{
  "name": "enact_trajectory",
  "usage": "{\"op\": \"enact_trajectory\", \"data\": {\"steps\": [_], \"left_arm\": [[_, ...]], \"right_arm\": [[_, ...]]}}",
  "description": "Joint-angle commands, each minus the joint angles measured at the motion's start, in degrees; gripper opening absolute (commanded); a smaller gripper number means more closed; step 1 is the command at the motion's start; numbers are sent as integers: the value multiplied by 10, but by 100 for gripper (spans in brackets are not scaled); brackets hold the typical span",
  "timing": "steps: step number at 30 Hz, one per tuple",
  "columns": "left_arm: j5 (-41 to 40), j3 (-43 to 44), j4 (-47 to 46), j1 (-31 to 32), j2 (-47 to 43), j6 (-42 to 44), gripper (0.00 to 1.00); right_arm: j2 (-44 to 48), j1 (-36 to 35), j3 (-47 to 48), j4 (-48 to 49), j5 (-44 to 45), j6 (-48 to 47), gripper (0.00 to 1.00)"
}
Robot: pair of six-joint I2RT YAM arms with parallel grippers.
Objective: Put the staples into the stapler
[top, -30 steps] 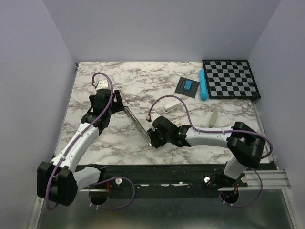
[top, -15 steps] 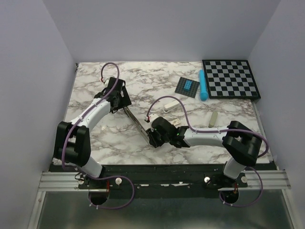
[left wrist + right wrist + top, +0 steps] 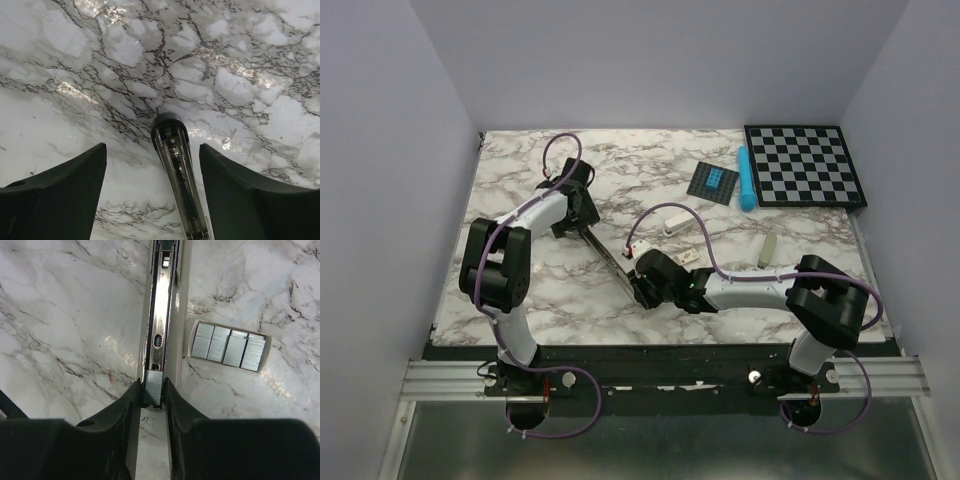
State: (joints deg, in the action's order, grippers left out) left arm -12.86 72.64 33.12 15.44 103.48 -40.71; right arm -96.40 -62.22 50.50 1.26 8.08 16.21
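Overhead, the stapler (image 3: 610, 258) is lying opened out flat on the marble worktop (image 3: 544, 290), running diagonally between the two arms. The left pincer (image 3: 582, 222) is sitting at its far end and the right pincer (image 3: 640, 290) at its near end. A white oblong block (image 3: 678, 215), a beige bar (image 3: 769, 247), a blue cylinder (image 3: 746, 178) and a chessboard (image 3: 805, 165) are lying farther back and to the right.

In the left wrist view, the left pincer (image 3: 152, 150) is standing released, its fingers (image 3: 75, 175) spread wide on either side of the stapler's rounded black tip (image 3: 169, 131) and touching neither side of it.

In the right wrist view, the right pincer (image 3: 152, 392) is clenching a grey staple strip (image 3: 152, 382), which is resting at the near end of the shiny channel (image 3: 161, 315). Just right of the stapler, the staples box (image 3: 230, 346) is lying open on the worktop, with several strips showing side by side inside.
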Motion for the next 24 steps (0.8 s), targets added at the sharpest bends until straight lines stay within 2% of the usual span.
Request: {"op": "enact_trajectory", "data": {"steps": [1, 6, 9, 12, 13, 15, 16, 19, 24], "left_arm": [[-13, 7, 18, -3, 29, -27, 78], [-32, 21, 23, -3, 60, -36, 69], [-38, 27, 29, -3, 72, -44, 59], [-35, 21, 28, -3, 69, -52, 45], [-35, 16, 27, -3, 67, -52, 36], [-35, 6, 26, -3, 55, -54, 27], [-35, 0, 25, -3, 48, -57, 16], [-32, -26, 16, -3, 13, -67, 11], [-34, -86, -12, 10, -77, -103, 11]], "right_arm": [[-7, -5, -5, 15, 29, -8, 29], [-5, -6, -6, 15, 31, -8, 24], [-5, -7, -6, 16, 30, -7, 22], [-5, -6, -6, 16, 30, -4, 19], [-5, -6, -6, 16, 30, -4, 18], [-4, -7, -7, 16, 32, -2, 16], [-4, -7, -8, 17, 33, -2, 15], [-1, -7, -10, 19, 36, -1, 14], [2, -7, -11, 21, 36, 2, 13]]}}
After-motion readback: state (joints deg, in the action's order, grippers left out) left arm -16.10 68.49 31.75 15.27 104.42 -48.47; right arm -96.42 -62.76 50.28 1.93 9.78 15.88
